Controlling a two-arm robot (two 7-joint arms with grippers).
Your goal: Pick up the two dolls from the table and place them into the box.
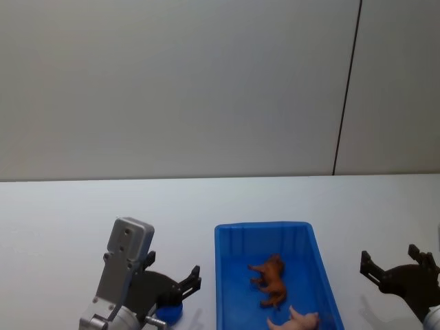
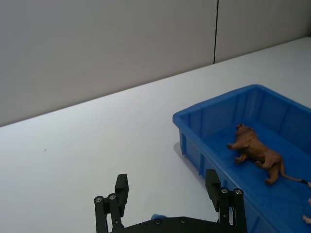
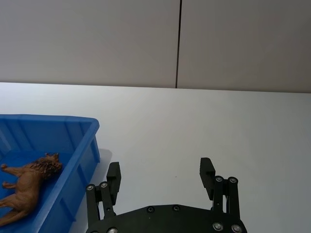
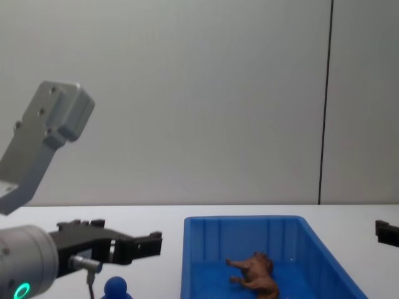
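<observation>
The blue doll, a small dark figure with a round ball-like head, stands on the white table just left of the box, directly beneath the left gripper. It looks like smooth hard plastic, light and rigid. The ball head would probably slip between flat pads, so the narrower body below it seems the safer place to pinch.

The brown doll, a four-legged lion-like figurine, already lies on its side inside the box, a large bright blue bin with ribbed plastic walls. A pale pink figurine lies just beside it in the box.

The left gripper hovers over the blue doll with its black fingers spread apart and empty. The right gripper waits above the table to the right of the box, fingers likewise spread and holding nothing.
</observation>
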